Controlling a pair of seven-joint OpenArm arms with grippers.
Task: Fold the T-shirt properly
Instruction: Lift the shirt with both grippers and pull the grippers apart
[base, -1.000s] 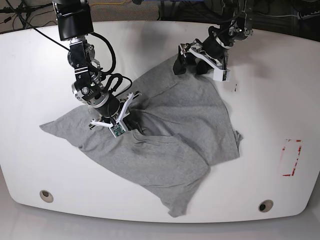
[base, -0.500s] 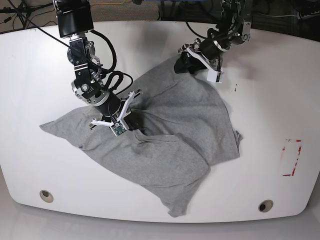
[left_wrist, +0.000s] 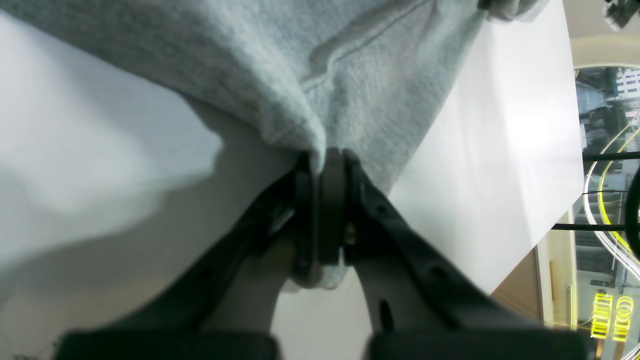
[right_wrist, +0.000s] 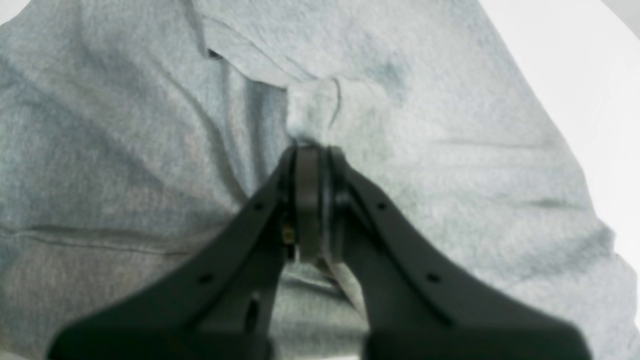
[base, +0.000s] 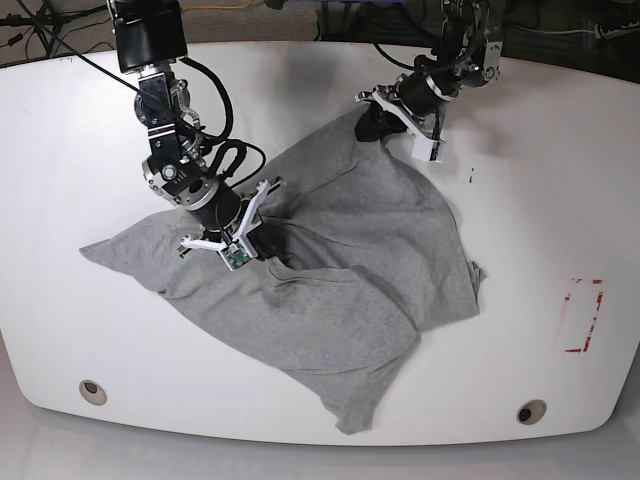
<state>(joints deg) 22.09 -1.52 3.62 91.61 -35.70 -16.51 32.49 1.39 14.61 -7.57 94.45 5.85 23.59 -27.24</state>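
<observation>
With both pairs of my jaws closed tight, I have the soft heather-grey cotton T-shirt (base: 330, 270) pinched in two places. My left gripper (left_wrist: 322, 160) clamps a hemmed edge of the cloth at the far upper corner of the garment; a little tuft of fabric pokes out below the pads, and the bare white tabletop (left_wrist: 500, 150) shows on either side. My right gripper (right_wrist: 310, 150) bites a small bunched fold in the middle of the shirt, with grey cloth filling nearly all I see there and wrinkles and a seam running off to the side. From the base view, the T-shirt lies crumpled and spread across the centre of the tabletop, one corner reaching toward the near edge. A red-outlined rectangle (base: 582, 315) is marked on the tabletop, well apart from the shirt.
</observation>
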